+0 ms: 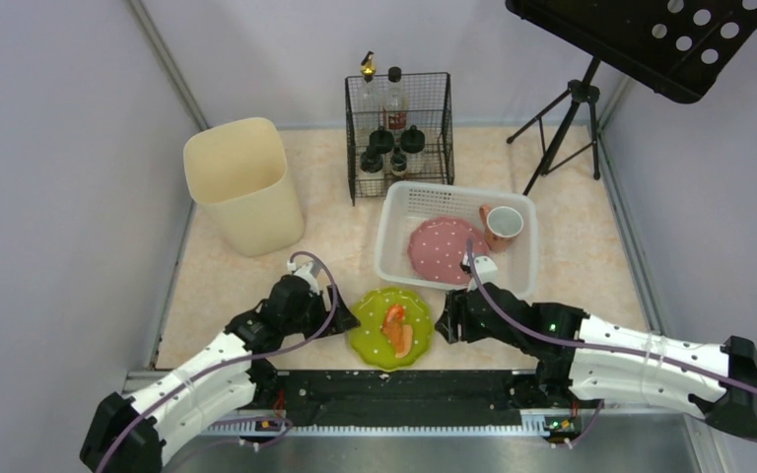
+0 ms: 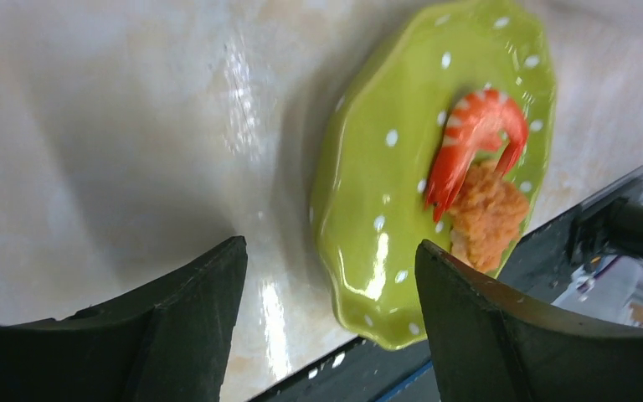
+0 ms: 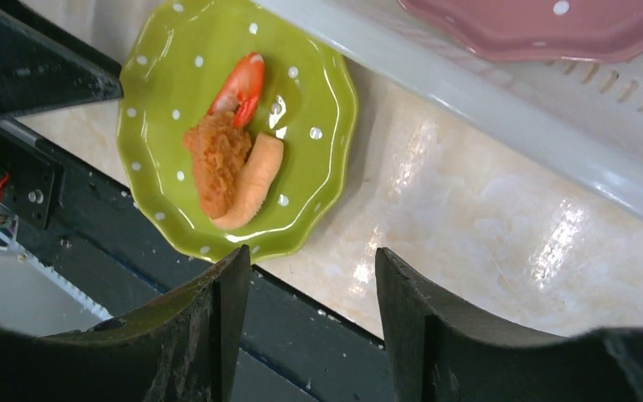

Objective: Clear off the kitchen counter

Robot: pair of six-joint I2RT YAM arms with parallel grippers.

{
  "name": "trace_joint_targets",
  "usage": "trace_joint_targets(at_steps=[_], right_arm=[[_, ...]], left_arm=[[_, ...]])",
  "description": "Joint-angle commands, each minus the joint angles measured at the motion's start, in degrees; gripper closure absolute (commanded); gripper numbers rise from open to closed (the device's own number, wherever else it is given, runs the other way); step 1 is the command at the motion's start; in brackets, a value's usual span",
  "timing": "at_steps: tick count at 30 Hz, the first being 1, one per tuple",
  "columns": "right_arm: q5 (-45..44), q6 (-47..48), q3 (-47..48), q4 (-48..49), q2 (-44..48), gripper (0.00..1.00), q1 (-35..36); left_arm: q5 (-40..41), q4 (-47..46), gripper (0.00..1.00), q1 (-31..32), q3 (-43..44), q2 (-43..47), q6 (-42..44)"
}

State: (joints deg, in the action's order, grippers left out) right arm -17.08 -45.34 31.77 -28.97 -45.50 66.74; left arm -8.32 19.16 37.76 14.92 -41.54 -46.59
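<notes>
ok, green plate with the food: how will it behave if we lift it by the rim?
Probably rigid and slippery: the green plate has a glossy glaze with bright highlights. It looks ceramic, so it is likely brittle if dropped. The shrimp and fried piece lie loose on it, so a tilt would probably slide them off.

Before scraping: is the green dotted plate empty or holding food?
Holding food: the green dotted plate carries a red shrimp and a breaded piece.

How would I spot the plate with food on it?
Start at the marbled kitchen counter, middle of its near edge. There, just in front of the white basket, sits a scalloped green plate with white dots. Unlike the pink plate, it holds a shrimp.
</notes>
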Motion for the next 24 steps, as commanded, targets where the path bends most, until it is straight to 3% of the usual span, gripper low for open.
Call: trace_joint_targets(at_steps=[1, 11, 24], right_arm=[[2.6, -1.0, -0.8, -0.7, 1.8, 0.44, 0.4], [3.9, -4.7, -6.6, 5.0, 1.1, 0.48, 0.3], [2.9, -12.7, -14.8, 23.6, -5.3, 0.54, 0.4]], left_arm=[[-12.0, -11.4, 0.22, -6.8, -3.3, -1.1, 0.5], [-16.5, -17.7, 0.25, -8.7, -7.3, -5.8, -1.2], [-16.3, -17.6, 0.25, -9.2, -11.3, -2.8, -2.2]])
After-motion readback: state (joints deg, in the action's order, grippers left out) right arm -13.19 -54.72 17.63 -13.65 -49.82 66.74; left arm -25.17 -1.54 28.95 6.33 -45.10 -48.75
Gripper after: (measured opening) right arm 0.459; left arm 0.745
